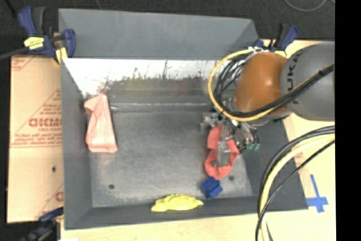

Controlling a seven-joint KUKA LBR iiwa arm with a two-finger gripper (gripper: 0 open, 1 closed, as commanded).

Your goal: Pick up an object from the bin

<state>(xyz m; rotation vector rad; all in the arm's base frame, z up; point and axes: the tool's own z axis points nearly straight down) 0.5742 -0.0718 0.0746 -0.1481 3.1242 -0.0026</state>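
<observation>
My gripper point(230, 143) is low in the right part of the bin, directly on top of a soft red thing point(214, 167). The red thing shows on both sides of the gripper's grey body and runs from under it toward the bin's front. Whether it is gripped is hidden by the gripper itself. A small blue block point(211, 188) lies just in front of the red thing, near the front right corner.
A yellow, banana-like thing point(176, 203) lies against the front wall. A pink crumpled bag or cloth point(100, 124) rests along the left wall. The arm with its orange cover and cables hangs over the bin's right side.
</observation>
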